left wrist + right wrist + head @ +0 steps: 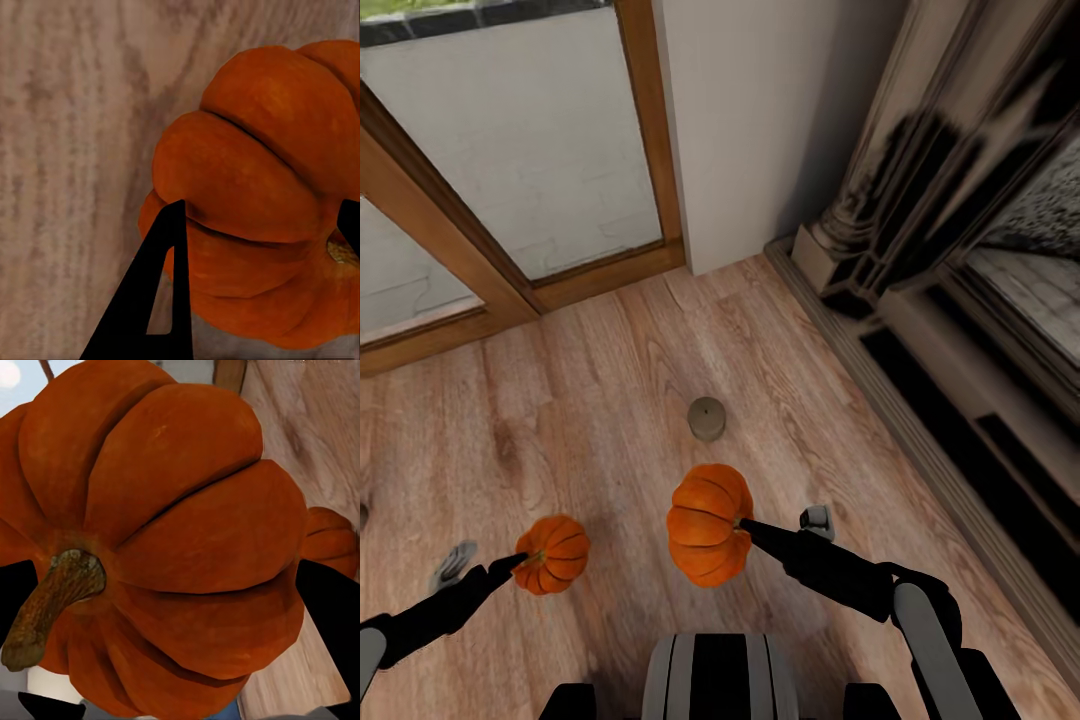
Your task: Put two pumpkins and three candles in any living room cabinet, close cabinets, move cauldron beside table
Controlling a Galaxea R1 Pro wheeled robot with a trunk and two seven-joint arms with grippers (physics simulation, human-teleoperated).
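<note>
Candle [707, 418] on floor ahead, left fingers [154, 300] gripping smaller pumpkin [262, 195], right fingers [330, 615] gripping larger pumpkin [165, 547]

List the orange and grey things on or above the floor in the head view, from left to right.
Smaller pumpkin → larger pumpkin, with the candle almost directly beyond it, so their order is unclear.

You have a wood-plank floor [610, 400] carrying one squat grey-beige candle [706, 418], upright, standing well apart from wall and door frame.
</note>
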